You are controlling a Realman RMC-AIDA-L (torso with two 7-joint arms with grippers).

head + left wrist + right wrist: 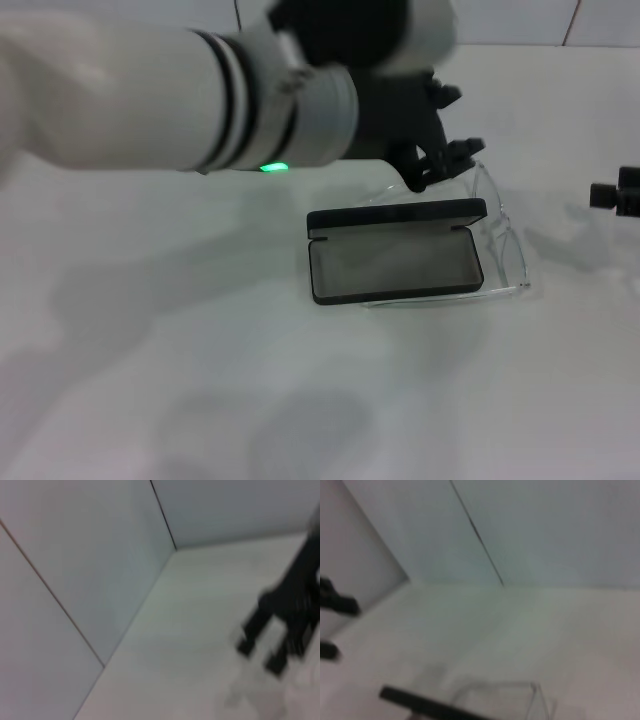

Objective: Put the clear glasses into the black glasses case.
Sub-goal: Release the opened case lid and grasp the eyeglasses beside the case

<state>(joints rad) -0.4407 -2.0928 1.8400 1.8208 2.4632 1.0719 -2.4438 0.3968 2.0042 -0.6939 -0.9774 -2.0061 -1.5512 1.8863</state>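
Two grippers are seen over a white table [200,380]. The black glasses case [397,250] lies open near the middle of the head view, its grey lining facing up and its lid raised along the far edge. The clear glasses [500,240] are set around the case's 3 o'clock end: the lens stands just beyond that end, one arm runs along the case's 6 o'clock edge, and the other arm passes behind the lid toward 12 o'clock. The left gripper [445,165] is held at the 12 o'clock side of the case, reaching in from 9 o'clock. Its fingers [462,152] are placed right at the glasses' far upper corner; they are part open, not clenched on the frame. The right gripper [615,193] is seen at the 3 o'clock edge, well apart from the glasses.
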